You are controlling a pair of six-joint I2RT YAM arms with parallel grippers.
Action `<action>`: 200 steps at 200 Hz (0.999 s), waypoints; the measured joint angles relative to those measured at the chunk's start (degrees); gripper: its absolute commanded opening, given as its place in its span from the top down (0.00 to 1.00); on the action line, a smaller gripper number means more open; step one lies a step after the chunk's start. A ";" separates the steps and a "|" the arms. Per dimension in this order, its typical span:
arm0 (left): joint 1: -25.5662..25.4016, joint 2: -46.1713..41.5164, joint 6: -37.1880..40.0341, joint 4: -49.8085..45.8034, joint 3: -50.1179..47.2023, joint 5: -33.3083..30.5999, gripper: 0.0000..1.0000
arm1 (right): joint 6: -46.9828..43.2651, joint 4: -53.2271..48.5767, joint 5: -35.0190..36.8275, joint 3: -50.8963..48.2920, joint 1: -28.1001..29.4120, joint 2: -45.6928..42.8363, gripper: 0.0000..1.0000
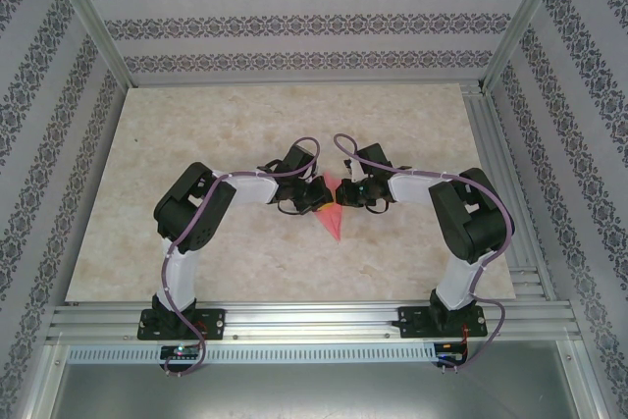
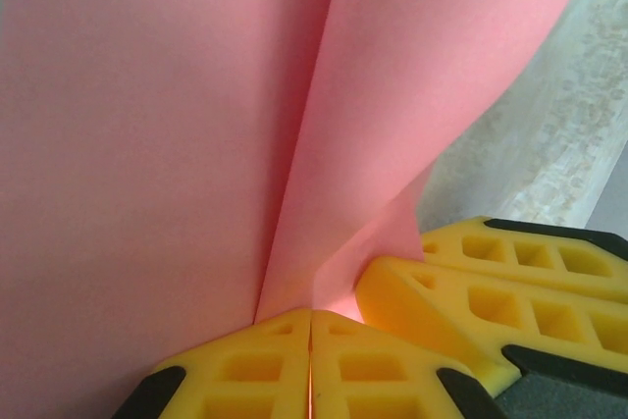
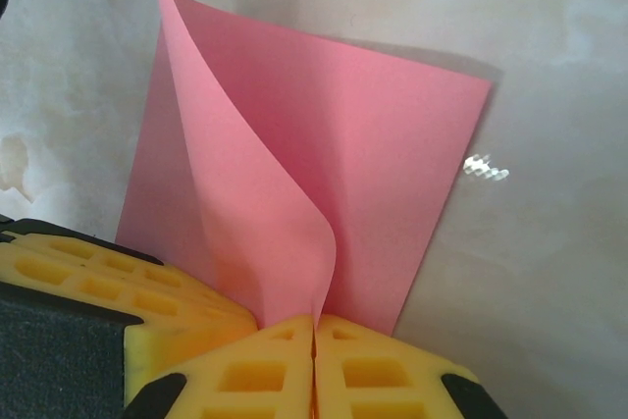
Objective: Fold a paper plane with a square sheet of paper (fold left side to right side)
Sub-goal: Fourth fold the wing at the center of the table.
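Observation:
The square sheet of paper [image 1: 334,220] is pink and lying on the table at the middle, its folded-over part pinched by both grippers, one corner pointing toward the near edge. My left gripper [image 1: 321,194] is shut on an edge of it; in the left wrist view the paper [image 2: 147,125] rises in two curved layers from the closed yellow fingertips [image 2: 255,360]. My right gripper [image 1: 344,193] is shut on the sheet right beside it. In the right wrist view the paper [image 3: 392,164] bends over in a loose curl above the pinch [image 3: 314,326]. The two grippers nearly touch.
The marbled table top [image 1: 245,125] stretches out around the arms. Aluminium frame rails [image 1: 304,319] run along the near edge and up the corners. Patterned walls close in the back and sides. The other gripper's yellow fingers [image 2: 491,282] [image 3: 98,282] crowd each wrist view.

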 measured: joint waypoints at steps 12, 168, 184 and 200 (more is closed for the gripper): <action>0.00 0.00 0.00 0.33 -0.24 0.02 0.90 | -0.11 -0.52 0.04 0.42 0.02 0.00 0.81; 0.26 -0.13 0.04 3.02 -1.79 0.66 0.90 | 4.33 -5.95 -1.49 -7.78 4.55 -17.57 0.75; 0.26 -0.13 0.04 3.02 -1.79 0.68 0.90 | 5.42 -4.68 -2.29 -7.89 5.97 -16.50 0.76; 0.26 -0.13 0.09 2.99 -1.79 0.66 0.90 | 6.21 -3.72 -2.73 -7.89 6.54 -15.41 0.76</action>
